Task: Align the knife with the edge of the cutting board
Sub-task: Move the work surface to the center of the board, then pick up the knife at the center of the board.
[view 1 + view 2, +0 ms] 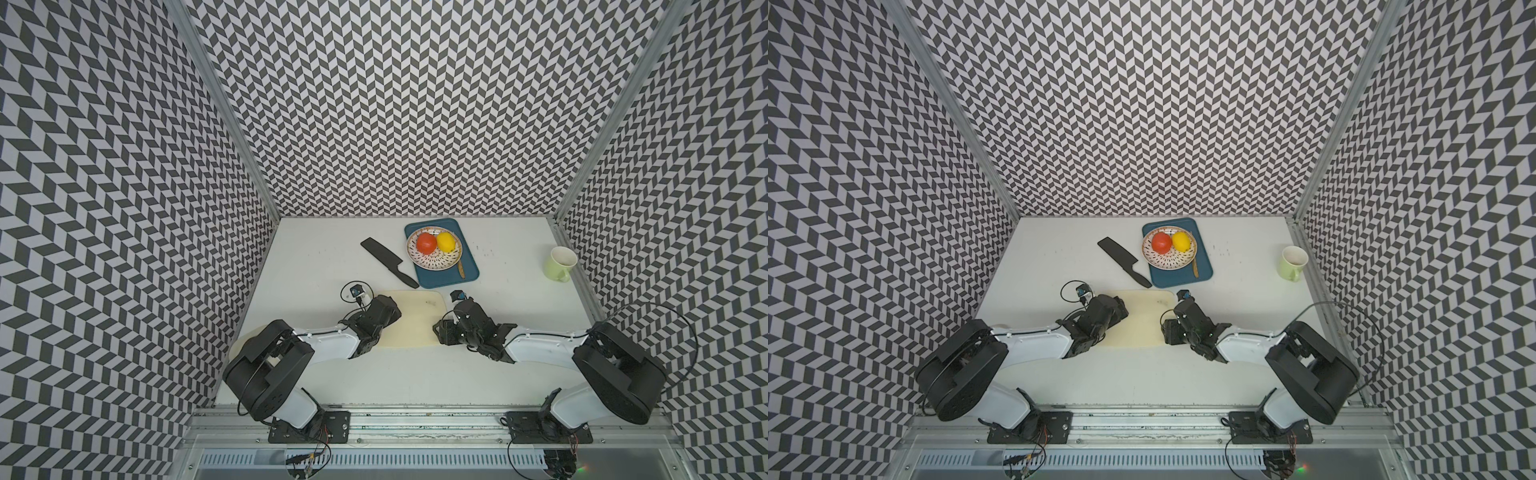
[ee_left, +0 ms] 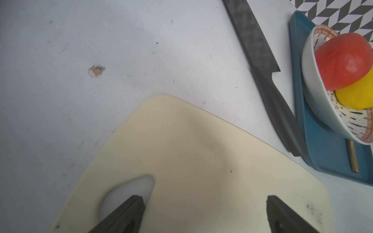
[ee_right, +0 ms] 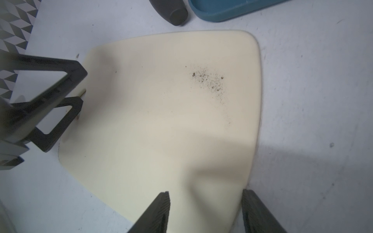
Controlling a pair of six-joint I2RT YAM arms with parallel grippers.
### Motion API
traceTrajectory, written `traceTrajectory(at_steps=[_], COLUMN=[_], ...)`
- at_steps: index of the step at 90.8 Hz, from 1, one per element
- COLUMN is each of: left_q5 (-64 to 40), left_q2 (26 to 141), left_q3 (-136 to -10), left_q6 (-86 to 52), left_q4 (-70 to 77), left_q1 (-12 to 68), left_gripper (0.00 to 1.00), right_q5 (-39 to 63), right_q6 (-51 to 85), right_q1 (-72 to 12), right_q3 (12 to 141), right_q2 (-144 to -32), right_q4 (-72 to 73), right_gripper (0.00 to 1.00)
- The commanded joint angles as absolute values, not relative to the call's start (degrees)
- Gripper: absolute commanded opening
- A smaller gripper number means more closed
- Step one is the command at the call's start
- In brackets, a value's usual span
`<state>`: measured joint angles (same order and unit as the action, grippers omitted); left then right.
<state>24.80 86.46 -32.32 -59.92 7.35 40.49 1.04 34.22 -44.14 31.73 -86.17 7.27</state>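
Left wrist: we see left gripper (image 2: 204, 198) spread above thin cream rectangular cutting board (image 2: 201, 141)
Right gripper (image 3: 206, 192): parted — empty

place: robot lab cell | proof: chevron-patterned walls (image 1: 415, 104), aluminium rail (image 1: 415, 415) (arms (image 1: 328, 345) bolted on), white tabletop (image 1: 395, 382)

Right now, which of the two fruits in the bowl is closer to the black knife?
The red tomato. It sits on the side of the bowl that faces the knife, while the yellow lemon lies beyond it, farther from the blade.
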Motion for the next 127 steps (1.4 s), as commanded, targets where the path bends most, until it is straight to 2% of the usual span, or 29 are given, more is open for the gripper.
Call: traceTrajectory(at_steps=[1, 22, 41, 54, 76, 101, 127], left_q5=[24.7, 27.3, 31.9, 36.1, 39.4, 36.6, 35.8], left_q2=[83.4, 77.8, 68.2, 60.9, 51.1, 51.9, 52.1], left_q3=[-35.3, -37.5, -36.0, -33.8, -28.5, -27.6, -27.3], left_q6=[-58.5, -55.2, -52.6, -53.4, -52.5, -52.5, -52.3], left_q4=[5.8, 1.1, -3.3, -8.1, -6.9, -4.7, -4.1], left_q1=[41.1, 39.9, 38.9, 38.4, 38.3, 38.1, 38.0], left_gripper=[1.00, 1.00, 1.00, 1.00, 1.00, 1.00, 1.00], right_q5=[1.0, -6.7, -5.6, -4.2, -6.3, -5.5, -1.5], right_q6=[35.1, 32.7, 24.6, 19.6, 13.8, 8.4, 3.8], right_q1=[-44.9, -44.9, -44.9, -44.9, -44.9, -42.5, -39.4], right_q3=[31.7, 36.0, 45.5, 54.5, 73.1, 94.2, 103.1], right_q2=[-85.1, -80.7, -81.6, -89.1, -106.0, -123.2, -131.2], right_q4=[4.3, -2.7, -6.2, -9.6, -15.7, -23.6, -25.2], right_gripper=[0.62, 0.67, 0.63, 0.61, 0.59, 0.60, 0.58])
